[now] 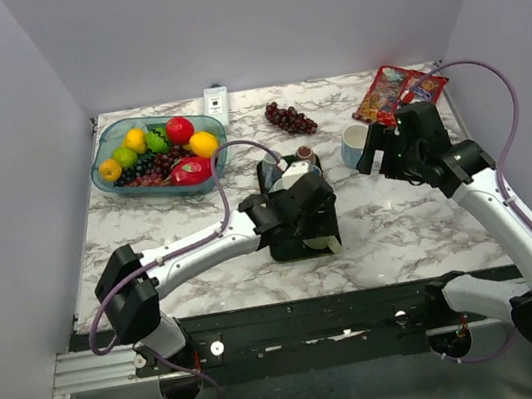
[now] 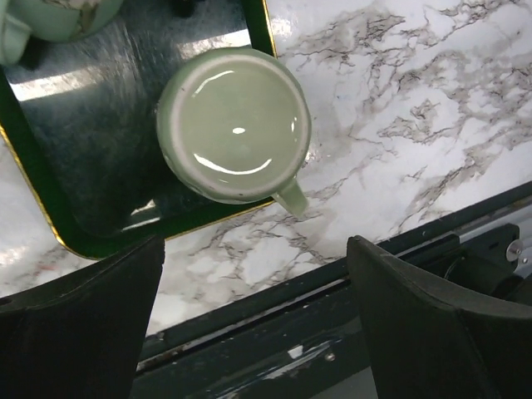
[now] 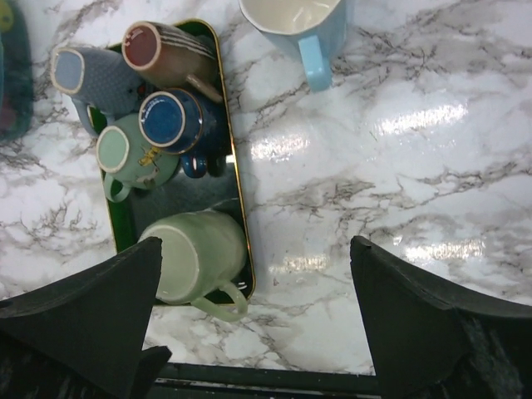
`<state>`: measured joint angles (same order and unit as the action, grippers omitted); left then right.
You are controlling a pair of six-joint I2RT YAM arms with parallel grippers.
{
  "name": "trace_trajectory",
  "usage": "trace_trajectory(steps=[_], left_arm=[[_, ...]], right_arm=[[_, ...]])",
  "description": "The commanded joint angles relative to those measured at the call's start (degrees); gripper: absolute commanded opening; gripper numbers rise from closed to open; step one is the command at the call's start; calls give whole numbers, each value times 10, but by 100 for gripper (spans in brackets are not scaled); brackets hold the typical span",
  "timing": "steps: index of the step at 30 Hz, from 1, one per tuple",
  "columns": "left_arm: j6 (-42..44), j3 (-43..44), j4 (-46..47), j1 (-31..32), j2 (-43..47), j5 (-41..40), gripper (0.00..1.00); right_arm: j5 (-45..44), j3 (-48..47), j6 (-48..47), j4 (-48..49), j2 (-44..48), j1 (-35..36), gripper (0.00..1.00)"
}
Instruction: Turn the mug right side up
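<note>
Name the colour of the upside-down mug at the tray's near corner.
The mug is pale green, clearest in the left wrist view.

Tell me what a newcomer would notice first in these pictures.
The pale green mug sits upside down on the near corner of a dark tray, directly under the open left pincer. Further back, the tray is crowded with other mugs. A blue bowl of colourful fruit brightens the far left corner of the table.
</note>
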<state>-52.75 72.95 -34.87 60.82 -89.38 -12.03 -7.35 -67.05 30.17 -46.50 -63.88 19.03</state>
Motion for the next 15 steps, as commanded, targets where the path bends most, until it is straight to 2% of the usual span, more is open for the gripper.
trace_trajectory(steps=[1,7,15], left_arm=[[-152,57,-83,37,-41,-85,99],[-246,112,-129,46,-104,-91,99],[-304,127,-131,60,-157,-74,99]], right_arm=[[5,14,26,-44,14,1,99],[-20,40,39,-72,30,1,99],[-2,89,66,-83,71,1,97]])
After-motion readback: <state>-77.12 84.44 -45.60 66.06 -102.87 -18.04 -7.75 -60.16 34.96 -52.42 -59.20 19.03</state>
